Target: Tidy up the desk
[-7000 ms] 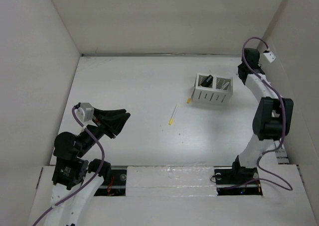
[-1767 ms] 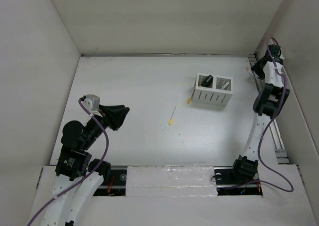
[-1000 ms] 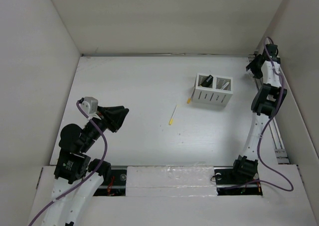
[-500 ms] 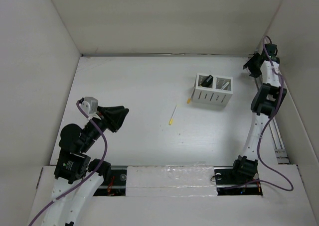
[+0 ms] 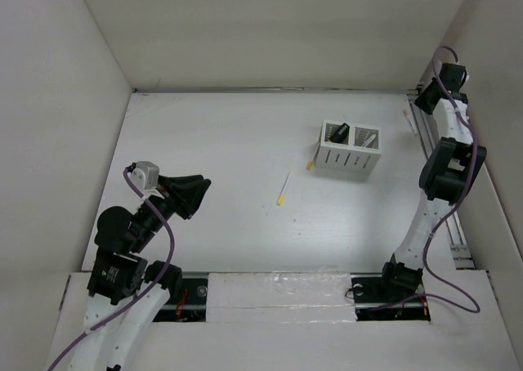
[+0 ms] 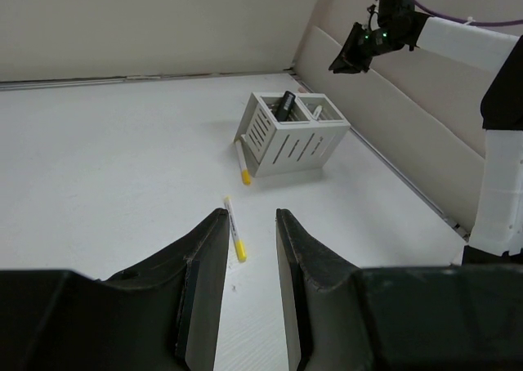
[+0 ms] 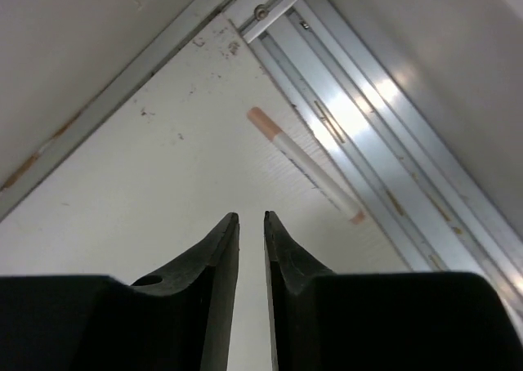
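Note:
The desk (image 5: 212, 142) is a white tabletop. On it a yellow-capped pen (image 5: 283, 189) lies near the middle, and a second pen (image 5: 310, 165) rests against the white slotted pen holder (image 5: 350, 146). A third pen, with a peach cap (image 7: 302, 163), lies in the far right corner beside the rail. My right gripper (image 7: 249, 217) hovers just short of that pen, its jaws a narrow gap apart with nothing between them. My left gripper (image 6: 248, 220) hangs over the left side, open and empty, pointing towards the yellow-capped pen (image 6: 233, 230).
A metal rail (image 5: 452, 224) runs along the desk's right edge. Tall white wall panels (image 5: 57, 101) close in the left, back and right sides. A dark object stands in the holder's left compartment (image 6: 286, 105).
The right gripper's jaws have closed from wide to a narrow gap, and its wrist has shifted right and back towards the corner. The left arm has barely moved.

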